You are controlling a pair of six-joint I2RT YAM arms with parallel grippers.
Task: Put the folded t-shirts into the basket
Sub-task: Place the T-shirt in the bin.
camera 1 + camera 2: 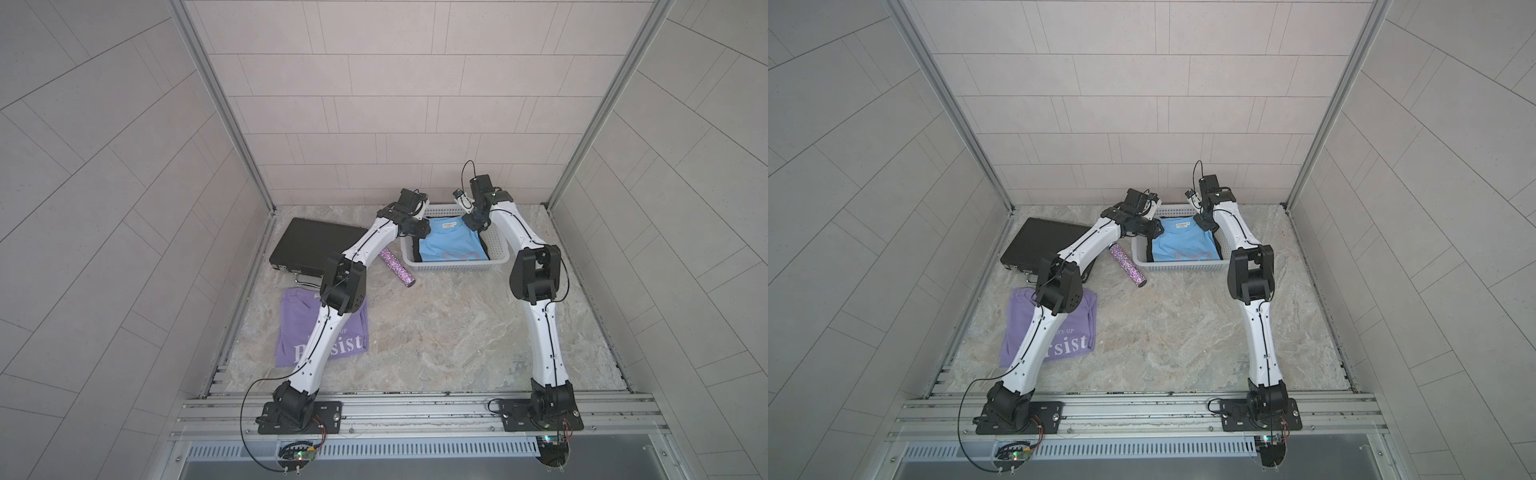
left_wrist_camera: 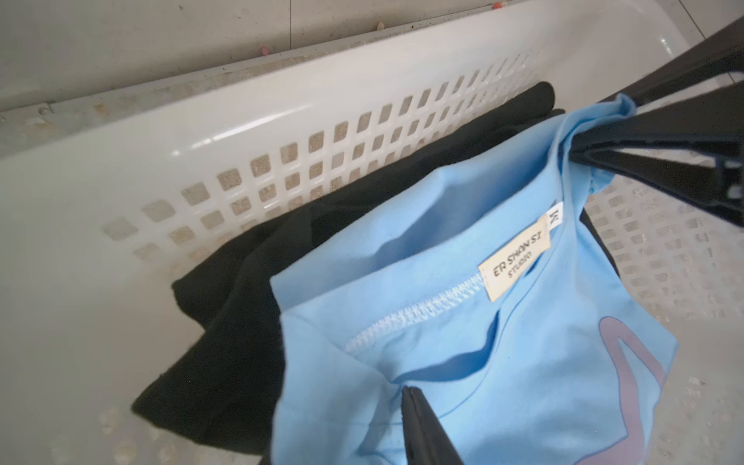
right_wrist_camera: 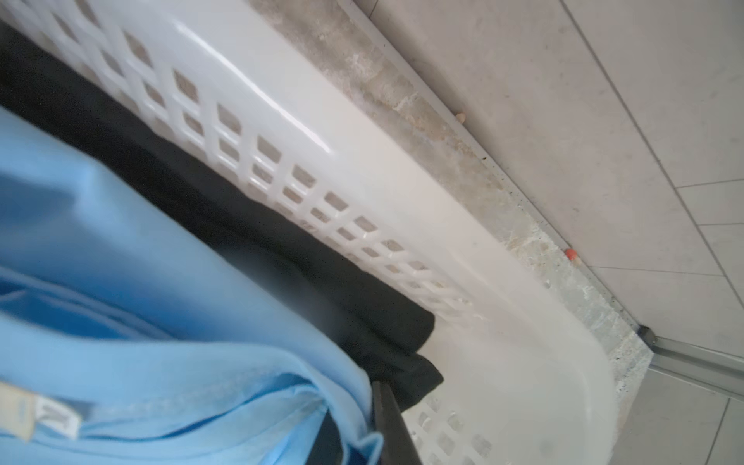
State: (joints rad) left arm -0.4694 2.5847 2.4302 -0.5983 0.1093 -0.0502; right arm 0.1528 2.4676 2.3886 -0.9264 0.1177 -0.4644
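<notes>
The white basket [image 1: 457, 266] [image 1: 1183, 268] stands at the back of the table. In it the light blue t-shirt [image 1: 451, 245] [image 2: 503, 322] lies on the black t-shirt [image 2: 241, 322] [image 3: 241, 225]. My left gripper [image 1: 417, 230] reaches into the basket's left end. One finger [image 2: 422, 426] shows against the blue collar; cloth hides the other. My right gripper [image 1: 475, 224] [image 2: 579, 151] is at the right end, with a blue corner pinched between its fingers [image 3: 392, 422]. The lilac t-shirt [image 1: 295, 324] [image 1: 1021, 328] lies flat at the front left, partly under my left arm.
A flat black case [image 1: 311, 241] lies at the back left by the side wall. A glittery tube [image 1: 397, 268] rests between the case and the basket. The basket's far wall [image 3: 322, 133] stands close to the tiled back wall.
</notes>
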